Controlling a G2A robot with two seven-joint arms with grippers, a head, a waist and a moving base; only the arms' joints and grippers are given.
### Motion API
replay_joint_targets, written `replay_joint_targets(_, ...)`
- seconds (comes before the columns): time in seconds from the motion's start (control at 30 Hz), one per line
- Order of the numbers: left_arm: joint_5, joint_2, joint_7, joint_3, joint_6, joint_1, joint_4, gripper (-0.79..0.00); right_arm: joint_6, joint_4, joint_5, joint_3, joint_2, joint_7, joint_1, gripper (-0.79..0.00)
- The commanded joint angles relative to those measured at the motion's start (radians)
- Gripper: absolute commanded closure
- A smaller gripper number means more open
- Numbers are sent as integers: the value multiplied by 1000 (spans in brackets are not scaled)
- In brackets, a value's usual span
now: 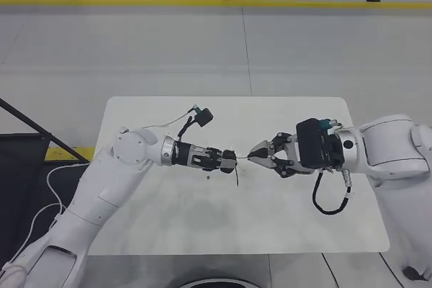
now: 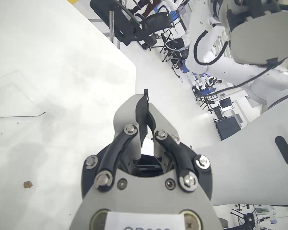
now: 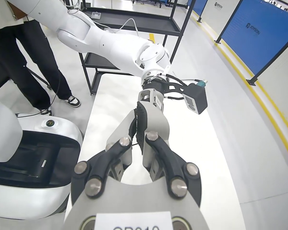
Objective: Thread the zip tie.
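Note:
The zip tie (image 1: 237,175) is a thin black strand held above the middle of the white table (image 1: 165,216). One part runs level between the two grippers. My left gripper (image 1: 229,160) is shut on it; in the left wrist view a short black tip (image 2: 146,93) sticks out past the closed fingertips of this gripper (image 2: 144,101). My right gripper (image 1: 255,153) faces it from the other side, a short gap away, shut on the strand's other end. In the right wrist view its closed tips (image 3: 137,111) point at the left gripper (image 3: 150,96).
A thin dark line (image 2: 16,116) and a small brown crumb (image 2: 27,184) lie on the tabletop. A black shelf cart (image 3: 134,22) stands beyond the table's left end. The table's rounded corner (image 2: 132,65) lies ahead of the left gripper.

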Motion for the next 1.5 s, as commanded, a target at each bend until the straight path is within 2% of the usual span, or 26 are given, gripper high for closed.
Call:
replay_joint_targets(0.0, 0, 0, 0, 0, 0, 0, 0, 0, 0, 16, 15, -14, 2, 19, 15, 0)
replay_joint_targets(0.37, 0, 0, 0, 0, 0, 0, 0, 0, 0, 64, 38, -60, 9, 35, 59, 0)
replay_joint_targets(1.47, 0, 0, 0, 0, 0, 0, 0, 0, 0, 107, -43, -118, 27, -79, 81, 0)
